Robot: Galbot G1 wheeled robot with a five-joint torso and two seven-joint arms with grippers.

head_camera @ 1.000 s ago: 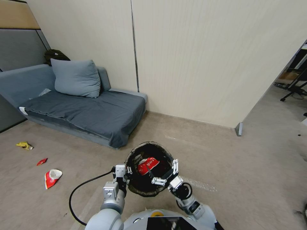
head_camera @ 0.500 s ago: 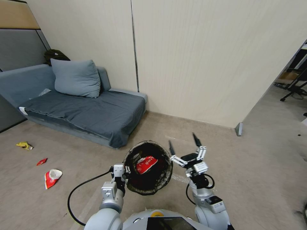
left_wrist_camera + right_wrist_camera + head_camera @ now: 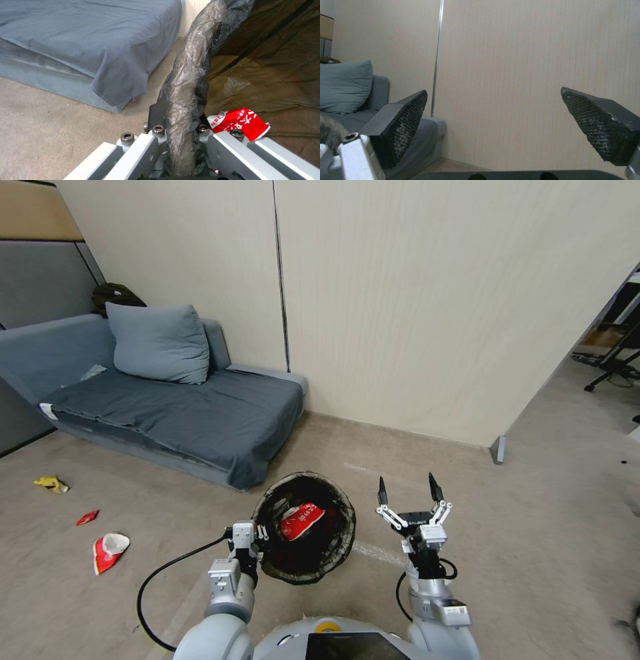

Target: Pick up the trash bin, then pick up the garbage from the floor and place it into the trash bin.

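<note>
Floor (image 3: 533,527): you saw beige carpet.
Sofa (image 3: 167,413): stood on it.
Litter: yellow wrapper (image 3: 51,484), red scrap (image 3: 87,517), red-and-white wrapper (image 3: 108,551), all before the sofa.

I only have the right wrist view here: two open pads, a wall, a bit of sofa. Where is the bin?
Observer: The left gripper holds the trash bin by its rim, off the floor.
Operator: Anything inside?
Observer: One red-and-white wrapper.
Operator: Litter left on the carpet?
Observer: Three pieces to the robot's left: a yellow wrapper, a small red scrap, a red-and-white wrapper.
</note>
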